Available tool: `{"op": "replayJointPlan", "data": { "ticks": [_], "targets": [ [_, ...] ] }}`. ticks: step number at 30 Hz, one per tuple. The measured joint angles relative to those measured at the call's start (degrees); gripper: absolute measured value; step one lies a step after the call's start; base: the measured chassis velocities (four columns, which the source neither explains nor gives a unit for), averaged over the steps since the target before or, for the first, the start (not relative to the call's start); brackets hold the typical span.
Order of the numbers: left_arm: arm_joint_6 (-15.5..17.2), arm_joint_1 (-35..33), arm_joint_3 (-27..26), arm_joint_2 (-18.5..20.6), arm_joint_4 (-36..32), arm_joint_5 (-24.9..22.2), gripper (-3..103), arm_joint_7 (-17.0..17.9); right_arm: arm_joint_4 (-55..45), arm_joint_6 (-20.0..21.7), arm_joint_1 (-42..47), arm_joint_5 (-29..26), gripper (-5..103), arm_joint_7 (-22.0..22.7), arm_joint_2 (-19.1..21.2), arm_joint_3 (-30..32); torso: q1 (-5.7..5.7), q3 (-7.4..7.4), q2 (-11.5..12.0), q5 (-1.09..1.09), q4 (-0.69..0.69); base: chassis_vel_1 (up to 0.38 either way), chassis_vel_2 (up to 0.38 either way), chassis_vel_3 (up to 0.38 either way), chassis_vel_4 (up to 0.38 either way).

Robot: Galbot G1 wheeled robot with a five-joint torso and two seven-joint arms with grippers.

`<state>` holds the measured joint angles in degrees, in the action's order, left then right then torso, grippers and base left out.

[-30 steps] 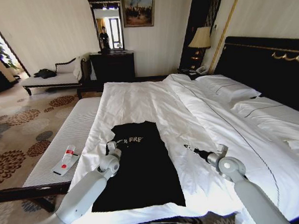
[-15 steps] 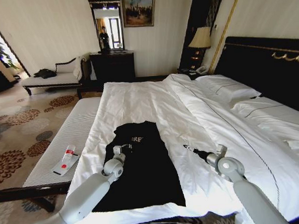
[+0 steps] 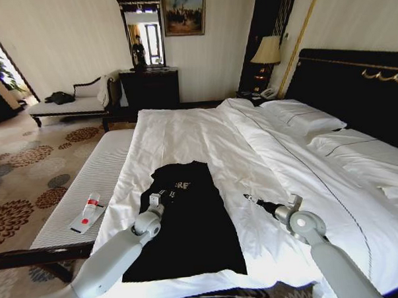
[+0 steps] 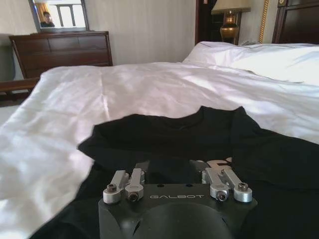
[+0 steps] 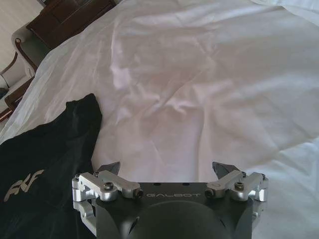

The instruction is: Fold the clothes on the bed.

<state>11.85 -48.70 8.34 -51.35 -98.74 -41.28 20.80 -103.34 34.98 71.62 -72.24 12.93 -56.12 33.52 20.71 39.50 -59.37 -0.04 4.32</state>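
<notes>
The clothes are one black T-shirt [image 3: 192, 222] with white lettering, lying flat in a long narrow shape on the white duvet at the foot of the bed [image 3: 198, 132]. My left gripper [image 3: 155, 200] is low over the shirt's left edge, just below the lettering. In the left wrist view the left gripper [image 4: 174, 178] is open, with the shirt [image 4: 199, 134] and its collar right ahead. My right gripper [image 3: 249, 198] is over bare duvet to the right of the shirt. It is open [image 5: 167, 169] with nothing between its fingers, and the shirt [image 5: 45, 154] lies off to one side.
A long white ribbed bench [image 3: 97, 170] runs along the bed's left side with a small red-and-white item [image 3: 87, 213] on it. Pillows [image 3: 303, 115] and the dark headboard [image 3: 361, 82] lie far right. A dresser [image 3: 150, 88] and a chaise [image 3: 71, 102] stand at the back wall.
My left gripper has shifted slightly right and toward me, further onto the shirt's left edge. The right arm has barely moved.
</notes>
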Motion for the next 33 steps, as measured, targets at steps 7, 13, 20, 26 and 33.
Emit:
{"op": "replayJointPlan", "data": {
  "ticks": [7, 13, 20, 26, 33],
  "targets": [
    [-0.42, -0.96, -4.83, 2.42, -1.17, -2.31, 72, -0.19, -0.45, 0.0, -0.06, 0.09, 100, 0.05, -0.01, -0.3, 0.0, 0.0, 0.0, -0.01, -0.02, 0.0, 0.0, 0.0, 0.0],
    [1.66, 8.2, -3.47, 3.16, 3.02, -10.42, 93, 0.31, -0.62, 0.0, 1.11, 0.61, 100, -0.05, -0.17, -0.2, 0.0, 0.0, 0.0, 0.01, 0.03, 0.0, 0.0, 0.0, 0.0],
    [4.85, 15.26, -0.71, 0.96, 9.06, -18.13, 100, 1.66, -1.18, 0.01, 2.06, 0.68, 100, -0.1, -0.09, 0.68, 0.01, 0.0, 0.0, 0.01, 0.02, 0.0, 0.0, 0.0, 0.0],
    [8.73, 18.09, 0.31, -1.57, 13.97, -20.35, 100, 3.38, -1.14, 0.03, 2.51, 0.46, 100, -0.23, 0.21, 1.44, 0.01, 0.0, 0.0, 0.01, 0.0, 0.0, 0.0, 0.0, 0.0],
    [11.58, 22.82, 2.13, -5.07, 20.55, -21.4, 90, 3.89, -0.81, 0.06, 2.78, 0.47, 100, -0.31, 0.39, 1.46, 0.01, 0.0, 0.0, 0.02, 0.03, 0.0, 0.0, 0.0, 0.0]
  ]
}}
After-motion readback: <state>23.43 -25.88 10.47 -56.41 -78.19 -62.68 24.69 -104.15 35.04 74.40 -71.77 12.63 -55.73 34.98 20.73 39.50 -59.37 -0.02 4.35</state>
